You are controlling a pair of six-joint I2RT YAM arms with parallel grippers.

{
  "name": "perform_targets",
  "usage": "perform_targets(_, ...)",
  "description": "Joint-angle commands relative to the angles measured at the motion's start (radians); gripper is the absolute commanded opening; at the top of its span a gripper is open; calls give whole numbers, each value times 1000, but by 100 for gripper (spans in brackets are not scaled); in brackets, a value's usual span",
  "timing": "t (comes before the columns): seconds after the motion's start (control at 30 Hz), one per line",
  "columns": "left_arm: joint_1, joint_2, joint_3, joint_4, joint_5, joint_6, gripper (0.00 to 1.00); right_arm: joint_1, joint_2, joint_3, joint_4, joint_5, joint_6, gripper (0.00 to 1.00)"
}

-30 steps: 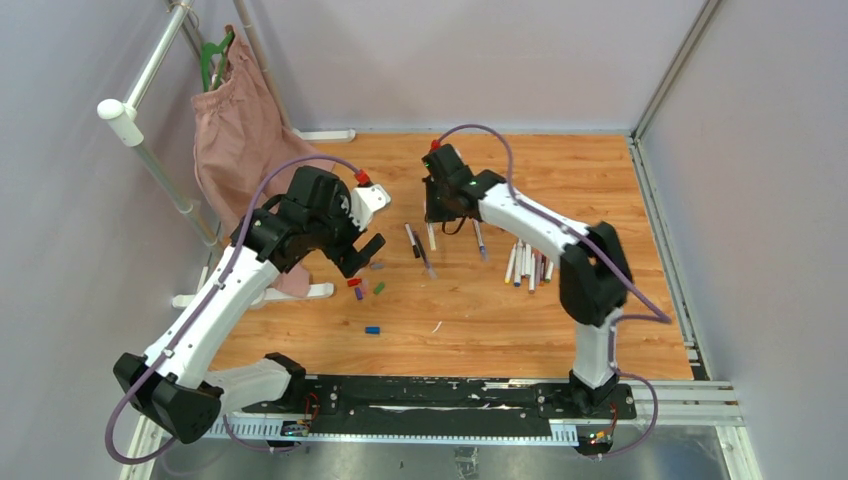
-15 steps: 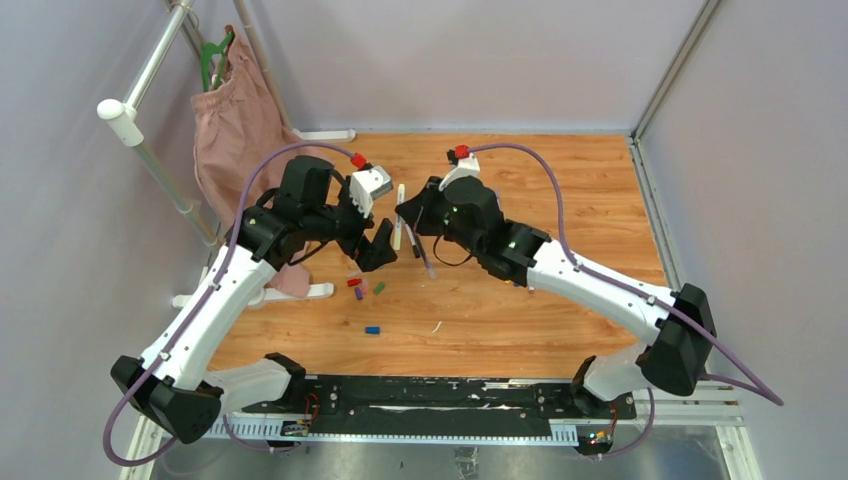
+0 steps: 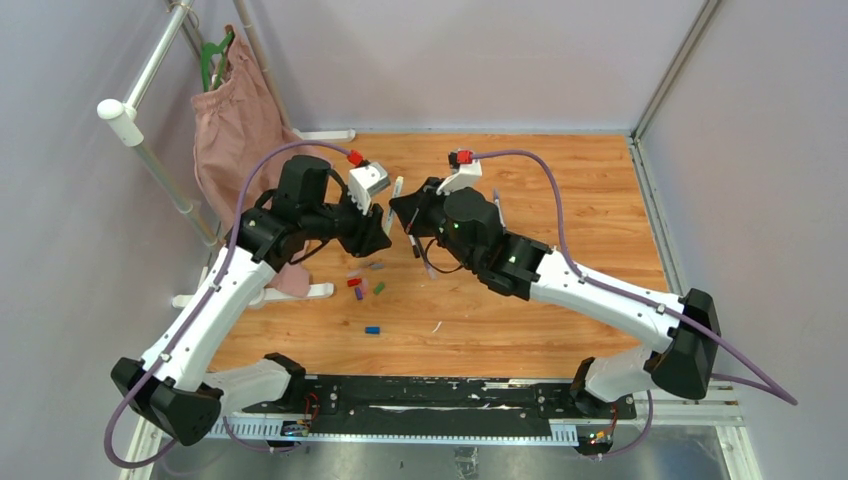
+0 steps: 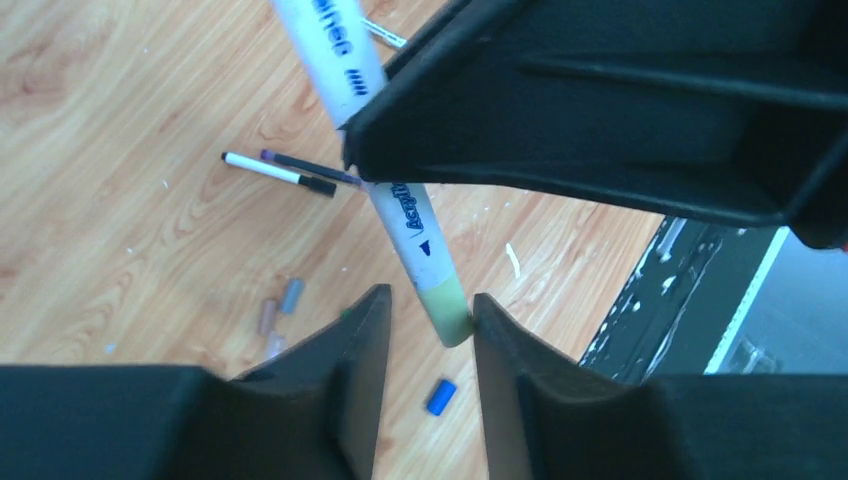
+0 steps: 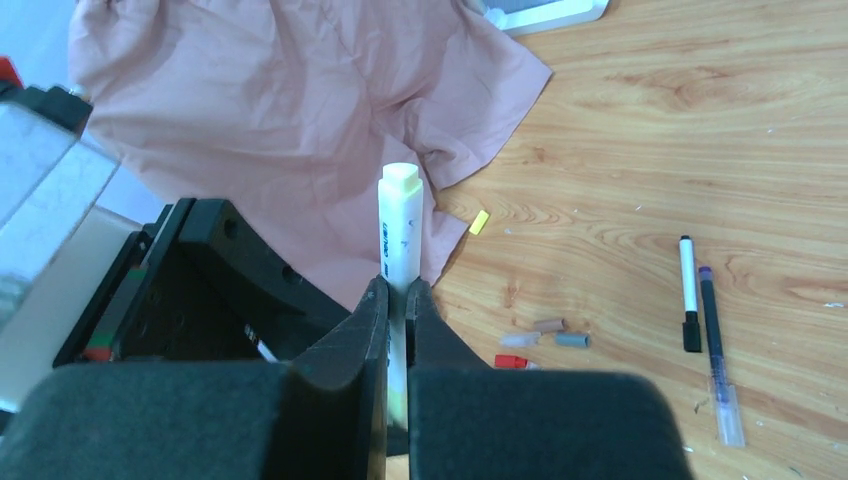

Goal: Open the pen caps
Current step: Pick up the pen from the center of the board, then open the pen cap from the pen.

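The right hand (image 5: 397,295) is gripping a white pen (image 5: 400,230) tightly by its barrel, holding it off the table (image 3: 600,180) over the far half, left of the middle. The pen's pale green cap (image 4: 448,310) is sitting between the fingers of the left hand (image 4: 428,310), which are standing narrowly apart with a gap showing on one side. Loose caps (image 3: 353,283) in red, purple, green and blue are lying below, toward the table's left edge, near a pink cloth (image 3: 235,130).
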Motion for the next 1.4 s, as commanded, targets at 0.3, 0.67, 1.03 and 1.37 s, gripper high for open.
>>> perform_targets(0.3, 10, -40, -78, 40, -182, 186, 0, -41, -60, 15, -129, -36, 15, 41)
perform_targets(0.67, -55, -213, -272, -78, -238, 701, 0, -365, 136, 274, -572, -1008, -84, 60)
perform_targets(1.03, -155, -214, -316, -132, -333, 853, 0, -262, 398, 316, -584, -1357, -86, 56)
perform_targets(1.37, -177, -213, -336, -146, -337, 924, 0, -199, 543, 357, -523, -1470, -37, 35)
